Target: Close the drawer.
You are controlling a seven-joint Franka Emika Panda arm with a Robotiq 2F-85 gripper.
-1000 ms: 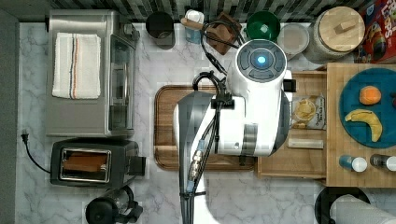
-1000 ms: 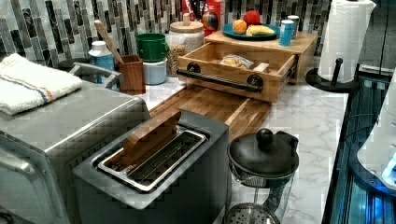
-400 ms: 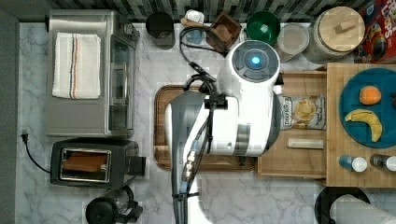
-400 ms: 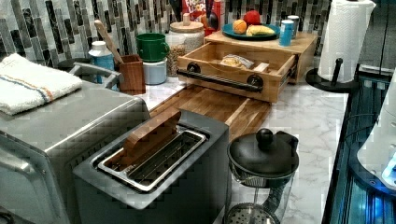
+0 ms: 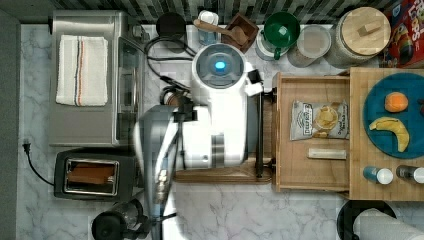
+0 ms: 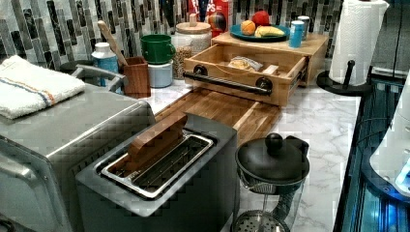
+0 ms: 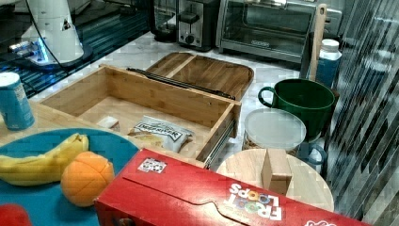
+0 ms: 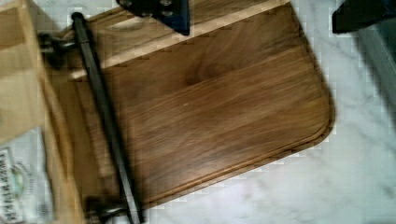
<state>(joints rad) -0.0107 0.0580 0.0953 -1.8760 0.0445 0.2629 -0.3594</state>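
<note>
Arm: sliding toward the top view's left since a second ago, uncovering the drawer [image 5: 311, 132].
Drawer: sitting pulled out over the brown tray [image 8: 210, 107] on the bench [image 5: 280, 210], chip bag [image 5: 320, 120] inside.
Handle [image 8: 105, 121]: standing untouched.
Claw: fully open.
Meaning: closing push is yet to begin.

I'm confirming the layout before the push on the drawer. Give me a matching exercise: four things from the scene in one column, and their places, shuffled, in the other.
Things
1. chip bag
2. banana
3. wooden spoon
4. striped towel

Places
A. on the teal plate
B. on top of the toaster oven
C. inside the open drawer
D. standing in the brown wooden holder

Pairs: 1-C, 2-A, 3-D, 4-B
</note>
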